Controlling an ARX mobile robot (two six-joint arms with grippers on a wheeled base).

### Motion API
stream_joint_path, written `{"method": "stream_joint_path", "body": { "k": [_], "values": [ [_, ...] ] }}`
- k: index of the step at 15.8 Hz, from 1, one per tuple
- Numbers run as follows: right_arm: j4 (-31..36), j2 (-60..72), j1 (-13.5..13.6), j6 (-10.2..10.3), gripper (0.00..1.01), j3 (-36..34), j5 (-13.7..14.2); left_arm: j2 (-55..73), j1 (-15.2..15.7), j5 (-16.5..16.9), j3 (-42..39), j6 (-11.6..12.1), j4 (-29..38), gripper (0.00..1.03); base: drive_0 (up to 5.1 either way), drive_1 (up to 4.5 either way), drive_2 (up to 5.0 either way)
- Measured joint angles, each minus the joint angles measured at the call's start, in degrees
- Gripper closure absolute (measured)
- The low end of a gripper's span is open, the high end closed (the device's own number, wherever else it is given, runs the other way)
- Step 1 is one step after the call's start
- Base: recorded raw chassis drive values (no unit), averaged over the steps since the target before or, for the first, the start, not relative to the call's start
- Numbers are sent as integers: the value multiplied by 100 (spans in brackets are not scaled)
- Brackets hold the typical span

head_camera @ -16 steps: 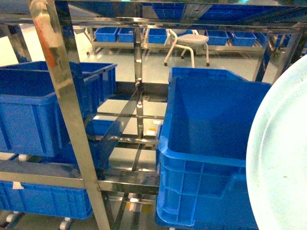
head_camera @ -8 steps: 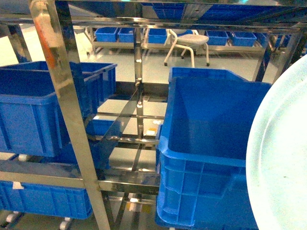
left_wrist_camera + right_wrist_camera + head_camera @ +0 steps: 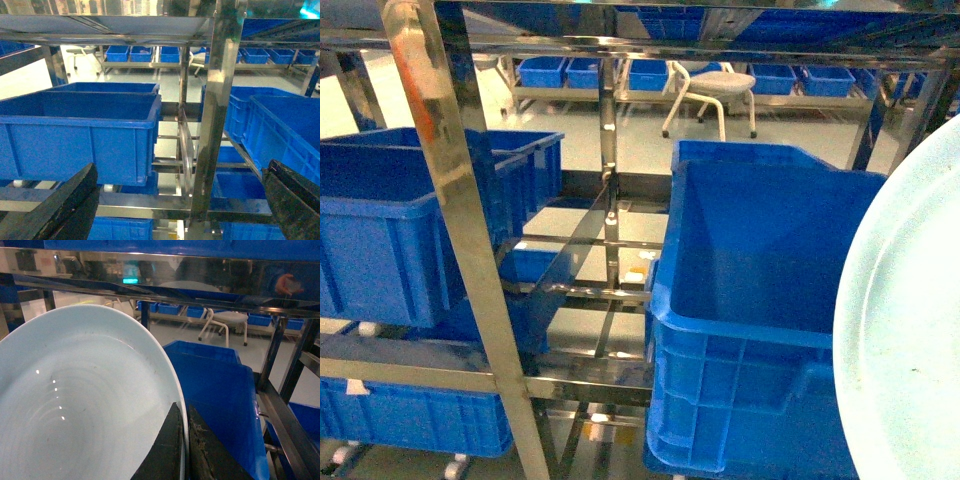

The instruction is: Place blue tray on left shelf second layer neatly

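Observation:
The pale blue tray (image 3: pixel 905 330) stands on edge at the far right of the head view, in front of the rack. My right gripper (image 3: pixel 184 440) is shut on the rim of the blue tray (image 3: pixel 85 400), one finger on each face. My left gripper (image 3: pixel 180 200) is open and holds nothing; its black fingers (image 3: pixel 65 207) frame the rack. The left shelf's second layer shows as shiny steel bars (image 3: pixel 575 290) behind a mirror-like post (image 3: pixel 455 200). A dark blue crate (image 3: pixel 390 230) takes up its left part. Neither gripper shows in the head view.
A large dark blue crate (image 3: pixel 760 310) stands on the rack just left of the tray. More blue crates (image 3: pixel 410 415) fill the tier below. A steel upright (image 3: pixel 215 115) stands close ahead of the left wrist. A white stool (image 3: pixel 710 90) and further racks lie beyond.

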Motion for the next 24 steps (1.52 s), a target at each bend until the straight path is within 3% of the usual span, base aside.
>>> {"method": "stream_joint_path", "body": {
  "k": [3, 9, 13, 18, 24],
  "values": [
    [291, 146, 0, -2, 99, 0, 22, 0, 0, 0, 0, 0, 0, 5, 0, 0, 0],
    [1091, 1088, 297, -107, 99, 0, 227, 0, 0, 0, 0, 0, 0, 5, 0, 0, 0],
    [2076, 2164, 374, -131, 99, 31, 260, 0, 0, 0, 0, 0, 0, 5, 0, 0, 0],
    [3359, 3816, 15, -149, 99, 442, 15, 0, 0, 0, 0, 0, 0, 5, 0, 0, 0],
    [4273, 5289, -271, -175, 99, 887, -321, 0, 0, 0, 0, 0, 0, 5, 0, 0, 0]
  ]
}}
